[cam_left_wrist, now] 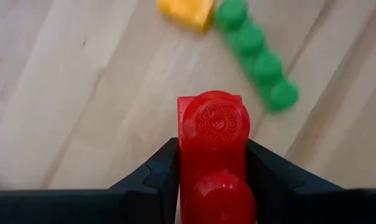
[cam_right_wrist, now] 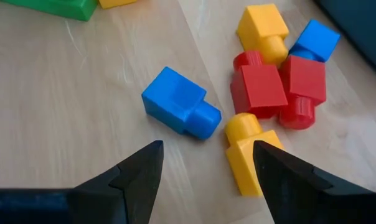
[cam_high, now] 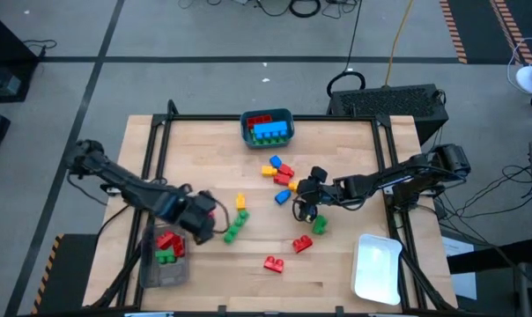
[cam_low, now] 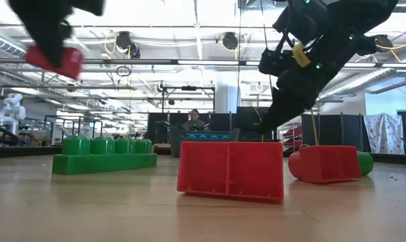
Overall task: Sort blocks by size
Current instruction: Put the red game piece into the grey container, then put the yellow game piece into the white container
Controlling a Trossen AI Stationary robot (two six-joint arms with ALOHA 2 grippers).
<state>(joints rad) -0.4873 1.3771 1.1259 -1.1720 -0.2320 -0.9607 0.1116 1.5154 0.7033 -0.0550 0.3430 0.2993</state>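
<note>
Red two-stud brick (cam_left_wrist: 214,155) sits nearest the lens, clamped between the left gripper (cam_left_wrist: 213,180) fingers and lifted clear of the table (cam_high: 336,273); beyond its tips lie a yellow brick (cam_left_wrist: 187,12) and a green four-stud brick (cam_left_wrist: 256,53); below that gripper a grey tray (cam_high: 151,273) holds red and green bricks; right gripper (cam_right_wrist: 206,165) hangs with jaws wide and nothing between them, a blue single-stud brick (cam_right_wrist: 180,102) just ahead of its tips, a cluster of red, yellow and blue bricks (cam_right_wrist: 278,81) beside that; teal bin (cam_high: 267,129) holds blue and red bricks; white tray (cam_high: 376,269) lies well apart.
</note>
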